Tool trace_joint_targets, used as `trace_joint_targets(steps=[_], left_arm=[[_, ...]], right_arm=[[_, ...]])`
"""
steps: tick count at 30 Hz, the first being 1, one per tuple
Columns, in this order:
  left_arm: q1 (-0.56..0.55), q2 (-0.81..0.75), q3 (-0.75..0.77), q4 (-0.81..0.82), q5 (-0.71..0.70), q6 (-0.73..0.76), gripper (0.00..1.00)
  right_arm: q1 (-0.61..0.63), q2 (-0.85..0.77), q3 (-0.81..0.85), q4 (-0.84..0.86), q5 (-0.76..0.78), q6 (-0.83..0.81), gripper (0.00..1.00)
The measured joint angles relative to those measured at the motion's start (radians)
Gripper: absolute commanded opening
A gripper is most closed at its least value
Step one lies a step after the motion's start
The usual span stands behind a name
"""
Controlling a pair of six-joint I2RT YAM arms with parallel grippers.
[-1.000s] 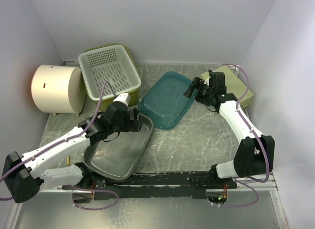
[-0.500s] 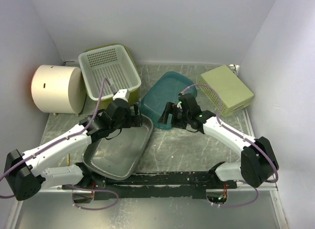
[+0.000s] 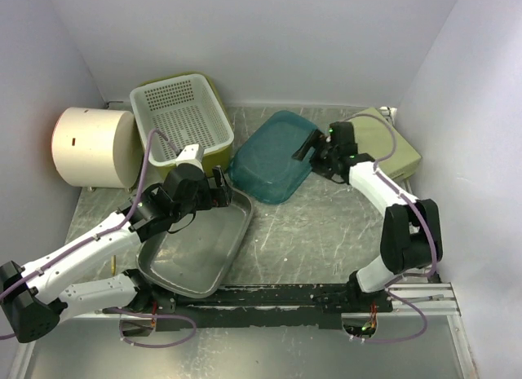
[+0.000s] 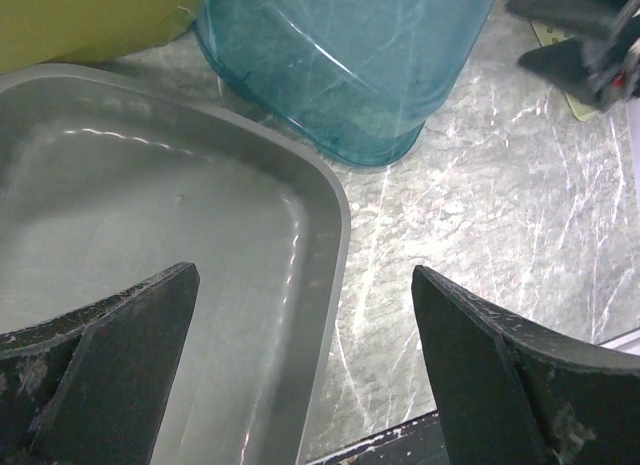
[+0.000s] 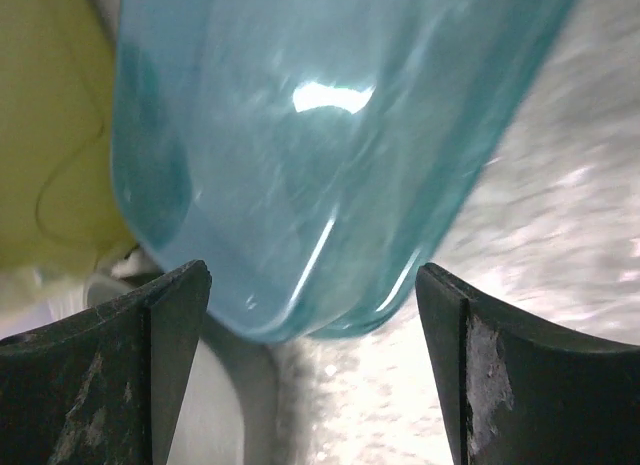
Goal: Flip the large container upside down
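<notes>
Currently your right gripper (image 3: 310,148), jaws wide and empty, sits at the teal container's (image 3: 273,157) far-right end; its long axis runs toward your wide-open, empty left gripper (image 3: 223,186).

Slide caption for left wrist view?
Open left gripper over the grey tray's rim, teal container just beyond on the marbled table.

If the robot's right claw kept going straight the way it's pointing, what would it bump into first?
Most likely the blue-green container. In the right wrist view it fills the space just ahead of the open right gripper. How near it is, I can't tell exactly.
</notes>
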Motion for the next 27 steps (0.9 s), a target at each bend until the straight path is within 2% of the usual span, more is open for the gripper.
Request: trace_joint_targets(steps=[2, 8, 16, 20, 27], left_arm=[[0.0, -0.001, -0.002, 0.0, 0.006, 0.003, 1.0], [0.0, 0.0, -0.012, 0.005, 0.043, 0.026, 0.99], [0.0, 0.031, -0.012, 0.017, 0.114, 0.077, 1.0], [0.0, 0.062, -0.012, 0.025, 0.143, 0.096, 1.0], [0.0, 0.1, -0.012, 0.027, 0.183, 0.1, 1.0]], right_arm=[[-0.072, -0.001, 0.031, -0.029, 0.022, -0.032, 0.85], [-0.157, -0.052, 0.068, -0.138, 0.132, -0.09, 0.86], [-0.467, -0.191, -0.028, -0.219, 0.319, -0.093, 0.86], [-0.566, -0.221, -0.066, -0.165, 0.311, -0.099, 0.87], [-0.649, -0.074, -0.094, 0.034, 0.132, -0.106, 0.88]])
